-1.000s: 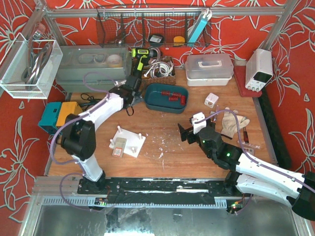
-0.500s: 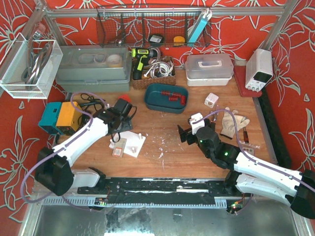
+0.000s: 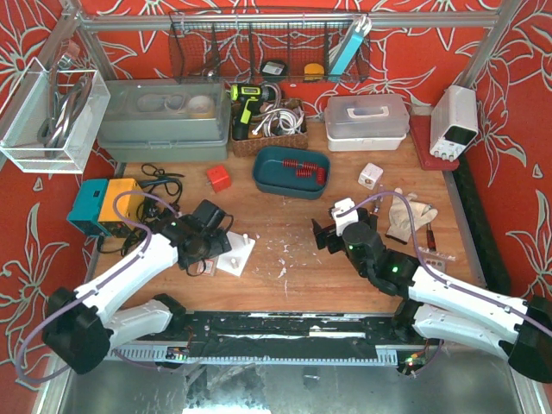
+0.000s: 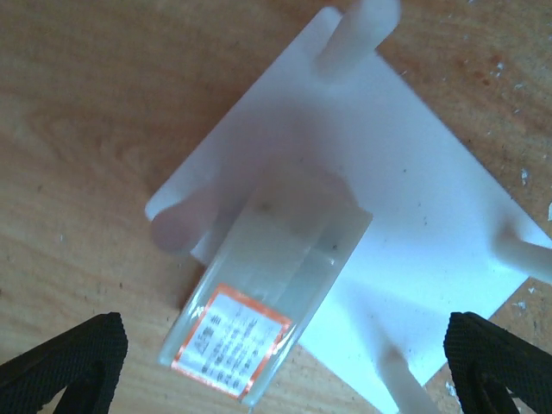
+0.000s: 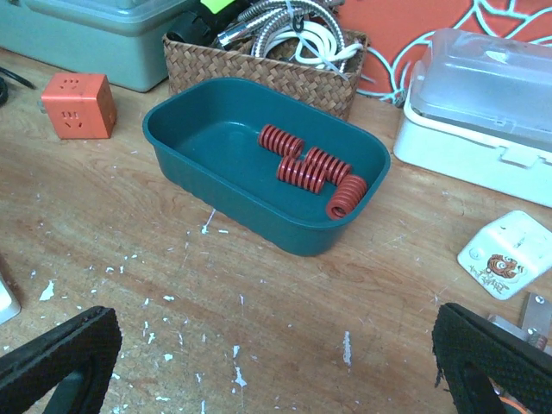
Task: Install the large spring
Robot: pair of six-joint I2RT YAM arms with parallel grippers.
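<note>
Neither hand carries a spring yet, and the step in hand looks like clearing the box away from the peg plate with the left gripper, before any pick at the teal tray. The red springs all lie on their sides in the far right part of that tray, bunched and partly touching. I cannot say for sure which is the large one. The right gripper hangs on the near side of the tray, facing it, jaws spread wide and empty. The left gripper, equally wide with nothing between its fingers, hovers over the white peg plate, well off to the near left of the tray. A clear box with an orange-edged label rests on the plate's side away from the tray. To do the later pick well, I would bring the right gripper down into the tray from above and compare the coils before committing. It should close across the chosen spring's middle, so the spring neither rolls nor pivots. Lift it clear of the tray wall, then stand its axis upright over a peg.
</note>
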